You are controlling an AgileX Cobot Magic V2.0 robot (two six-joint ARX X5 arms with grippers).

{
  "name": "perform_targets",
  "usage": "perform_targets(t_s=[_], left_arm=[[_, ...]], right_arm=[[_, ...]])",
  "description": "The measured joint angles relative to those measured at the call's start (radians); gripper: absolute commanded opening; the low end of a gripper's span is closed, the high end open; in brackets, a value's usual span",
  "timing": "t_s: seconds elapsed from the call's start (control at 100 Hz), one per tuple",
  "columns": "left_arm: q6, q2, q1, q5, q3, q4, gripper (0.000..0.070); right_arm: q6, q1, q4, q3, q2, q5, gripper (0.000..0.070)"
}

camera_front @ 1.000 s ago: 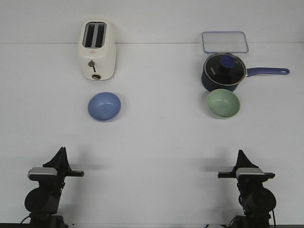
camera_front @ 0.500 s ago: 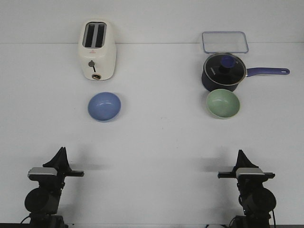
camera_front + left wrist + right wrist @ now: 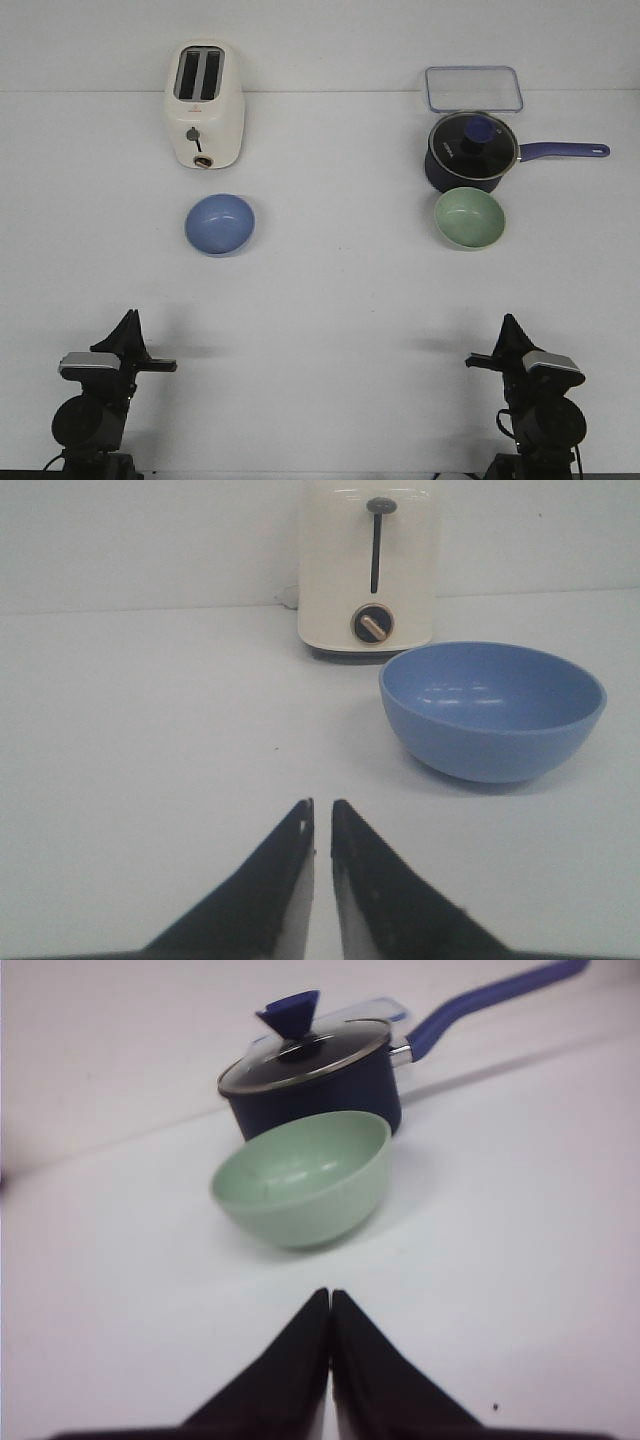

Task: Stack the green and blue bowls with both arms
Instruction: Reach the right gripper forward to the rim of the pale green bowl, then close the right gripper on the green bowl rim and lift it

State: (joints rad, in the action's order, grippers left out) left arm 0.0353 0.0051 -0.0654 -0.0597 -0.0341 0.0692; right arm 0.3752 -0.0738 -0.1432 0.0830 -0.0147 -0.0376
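on your left the blue bowl [image 3: 219, 224] sits before the toaster [image 3: 204, 104]; the green bowl [image 3: 469, 218] touches the saucepan [image 3: 471, 151]. your left gripper [image 3: 320, 817] and right gripper [image 3: 329, 1300] are both closed, empty.

**Green bowl sits in front of the blue pot**

The right tool [image 3: 329, 1300] has its two black tips pressed together, holding nothing. A green bowl [image 3: 302, 1178] sits on the white counter [image 3: 520, 1210], a little way off from the tips. Just behind the bowl is a dark blue pot [image 3: 320, 1085]. The pot has a glass lid [image 3: 330, 1045] with a blue knob and a long blue handle [image 3: 480, 1000].
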Motion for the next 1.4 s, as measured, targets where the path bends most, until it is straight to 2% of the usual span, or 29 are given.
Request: perform_targets(t_s=[0.07,0.11,0.14,0.22,0.24,0.27,0.44,0.76,0.94,1.09,1.12,1.27,1.4], left_arm=[[0.0,0.0,0.0,0.0,0.0,0.0,0.0013],[0.0,0.0,0.0,0.0,0.0,0.0,0.0013],[0.0,0.0,0.0,0.0,0.0,0.0,0.0013],[0.0,0.0,0.0,0.0,0.0,0.0,0.0013],[0.0,0.0,0.0,0.0,0.0,0.0,0.0013],[0.0,0.0,0.0,0.0,0.0,0.0,0.0013],[0.0,0.0,0.0,0.0,0.0,0.0,0.0013],[0.0,0.0,0.0,0.0,0.0,0.0,0.0013],[0.0,0.0,0.0,0.0,0.0,0.0,0.0013],[0.0,0.0,0.0,0.0,0.0,0.0,0.0013],[0.0,0.0,0.0,0.0,0.0,0.0,0.0013],[0.0,0.0,0.0,0.0,0.0,0.0,0.0013],[0.0,0.0,0.0,0.0,0.0,0.0,0.0013]], right_arm=[[0.024,0.001,-0.024,0.108,-0.055,0.045,0.0005],[0.023,0.001,-0.032,0.177,-0.097,0.06,0.0036],[0.018,0.001,-0.041,0.246,-0.147,0.062,0.011],[-0.014,0.001,-0.081,0.395,-0.297,0.063,0.0382],[-0.024,0.001,-0.096,0.43,-0.34,0.063,0.0422],[-0.035,0.001,-0.119,0.477,-0.409,0.063,0.0443],[-0.095,0.001,-0.254,0.723,-0.815,0.056,0.0441],[-0.137,-0.009,-0.332,1.071,-1.451,0.037,0.0441],[-0.14,-0.028,-0.337,1.173,-1.664,0.034,0.0441],[-0.139,-0.047,-0.324,1.203,-1.735,0.029,0.0436],[-0.139,-0.049,-0.318,1.203,-1.741,0.019,0.0414],[-0.134,-0.062,-0.293,1.205,-1.767,-0.022,0.0205],[-0.127,-0.063,-0.277,1.205,-1.769,-0.028,0.0131]])
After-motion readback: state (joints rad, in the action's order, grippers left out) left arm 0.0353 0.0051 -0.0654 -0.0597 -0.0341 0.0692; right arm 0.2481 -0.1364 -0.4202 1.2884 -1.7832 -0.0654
